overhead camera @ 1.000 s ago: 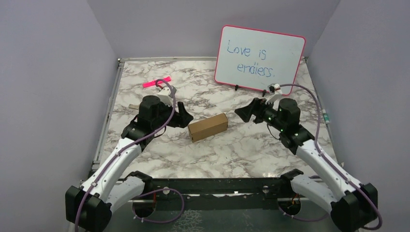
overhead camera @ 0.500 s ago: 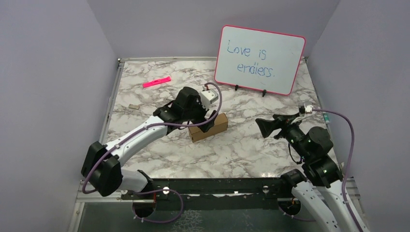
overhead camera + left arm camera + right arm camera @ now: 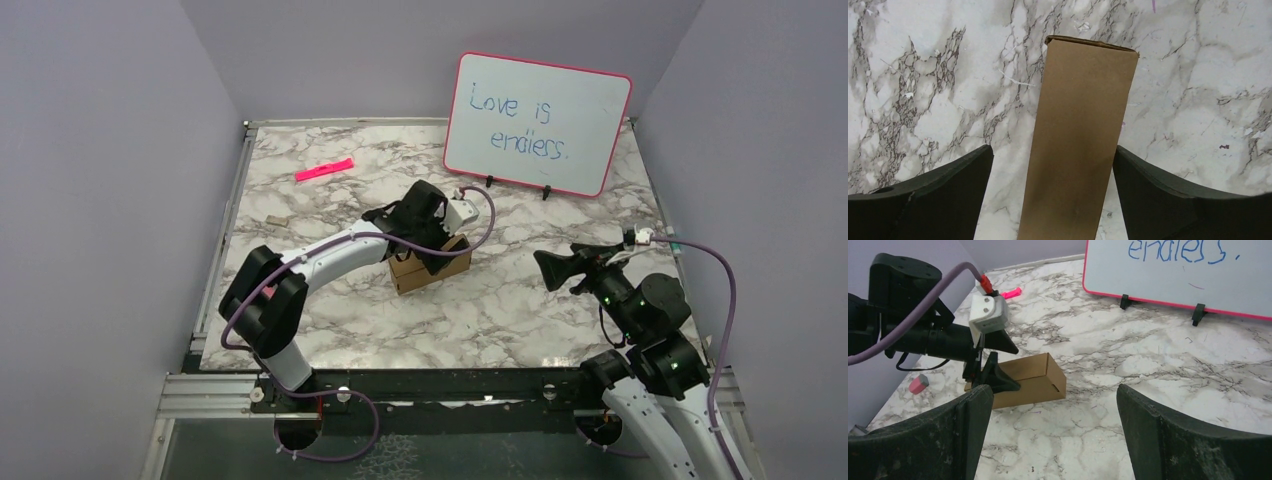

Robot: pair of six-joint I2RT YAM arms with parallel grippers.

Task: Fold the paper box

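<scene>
From above, the left gripper (image 3: 430, 250) hovered over the small brown cardboard carton (image 3: 445, 268) on the marble table (image 3: 350, 310). In its wrist view, spread jaws straddled the carton (image 3: 1080, 125), the right one against its edge. In the right wrist view, the right gripper (image 3: 1055, 390) gaped empty, well apart.

Bright, even light, sharp focus (soft shadow beside the paper box (image 3: 1078, 140)).

Lab robot cell: plain purple walls (image 3: 100, 200) boxing in marble-print tabletop (image 3: 500, 310), metal rail (image 3: 450, 383) in front, whiteboard (image 3: 540, 120) at back.
</scene>
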